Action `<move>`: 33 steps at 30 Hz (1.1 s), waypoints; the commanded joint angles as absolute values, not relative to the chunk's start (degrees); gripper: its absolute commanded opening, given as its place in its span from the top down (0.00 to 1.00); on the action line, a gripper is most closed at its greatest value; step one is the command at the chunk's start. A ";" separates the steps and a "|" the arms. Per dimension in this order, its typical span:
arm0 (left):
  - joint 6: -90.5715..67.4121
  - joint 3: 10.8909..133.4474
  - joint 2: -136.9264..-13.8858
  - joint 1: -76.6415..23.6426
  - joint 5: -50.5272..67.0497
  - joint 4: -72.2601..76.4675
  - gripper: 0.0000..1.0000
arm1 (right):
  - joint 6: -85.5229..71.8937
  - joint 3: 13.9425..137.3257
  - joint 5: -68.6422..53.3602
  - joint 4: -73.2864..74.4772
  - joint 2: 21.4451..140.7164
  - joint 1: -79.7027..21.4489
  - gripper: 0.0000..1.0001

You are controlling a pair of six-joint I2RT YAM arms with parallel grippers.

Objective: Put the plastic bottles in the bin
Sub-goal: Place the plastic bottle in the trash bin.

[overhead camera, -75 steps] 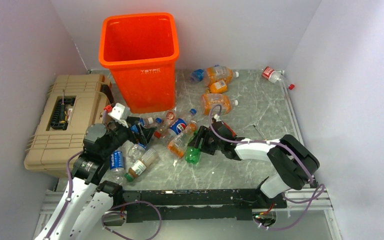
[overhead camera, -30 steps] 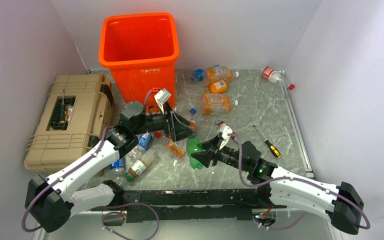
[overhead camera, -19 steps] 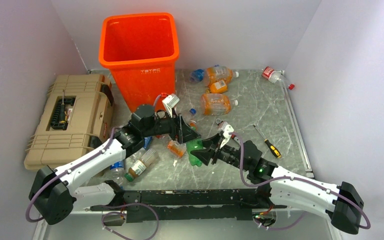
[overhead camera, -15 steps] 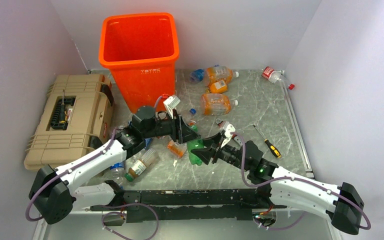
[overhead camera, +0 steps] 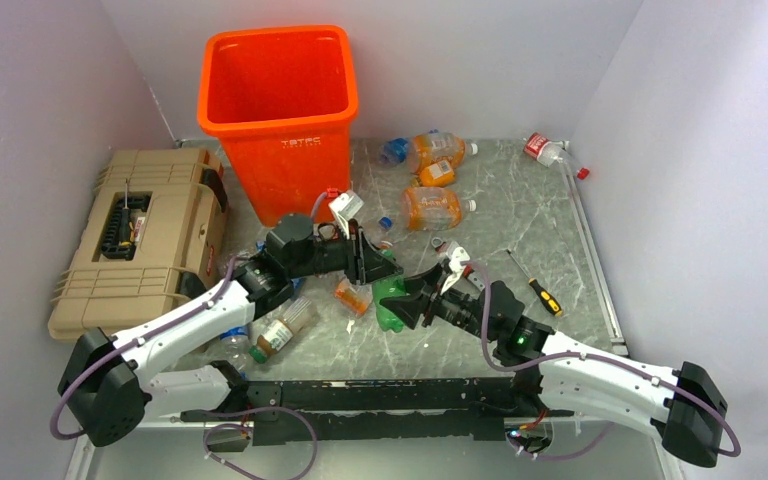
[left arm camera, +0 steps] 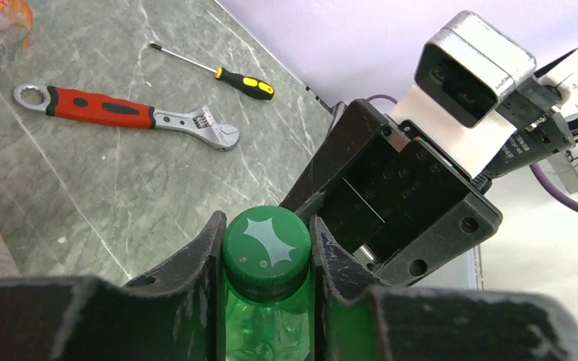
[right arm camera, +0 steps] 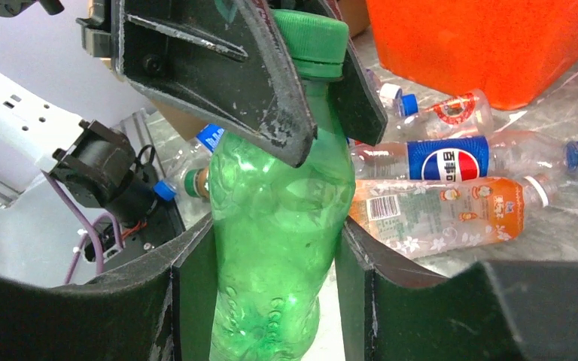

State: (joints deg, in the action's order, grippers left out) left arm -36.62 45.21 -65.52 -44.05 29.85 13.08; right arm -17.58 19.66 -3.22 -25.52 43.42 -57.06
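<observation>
A green plastic bottle (overhead camera: pixel 390 302) hangs above the table's middle, held from both ends. My left gripper (overhead camera: pixel 377 268) is shut on its green cap (left arm camera: pixel 265 252), one finger against each side. My right gripper (overhead camera: pixel 415 300) is shut on the bottle's body (right arm camera: pixel 278 218). The orange bin (overhead camera: pixel 278 110) stands at the back left, open and upright. Other bottles lie on the table: a Pepsi one (right arm camera: pixel 451 159) and an orange one (right arm camera: pixel 451 214) under the left arm, several orange ones (overhead camera: pixel 432 207) at the back, and a few (overhead camera: pixel 282 330) by the left arm.
A tan toolbox case (overhead camera: pixel 135 250) sits at the left edge. A red-handled wrench (left arm camera: pixel 120 113) and a yellow-handled screwdriver (overhead camera: pixel 535 285) lie right of centre. A clear bottle with a red label (overhead camera: pixel 543 148) rests in the back right corner by the wall.
The left arm swung right from the bottle pile to the green bottle, and its open jaws closed on the cap. The right arm lifted that bottle and keeps holding it.
</observation>
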 commanded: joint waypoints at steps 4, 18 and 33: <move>-36.24 47.81 -63.74 -45.44 27.78 11.92 1.00 | -18.50 22.24 -2.28 -26.59 43.15 -57.44 0.66; 7.41 77.88 -59.45 -45.32 -11.46 -5.84 1.00 | -32.75 27.70 11.04 -4.10 32.40 -57.15 0.00; -12.21 110.44 -88.01 -8.42 3.61 -8.69 1.00 | -36.69 22.25 10.91 -0.30 26.72 -56.95 0.00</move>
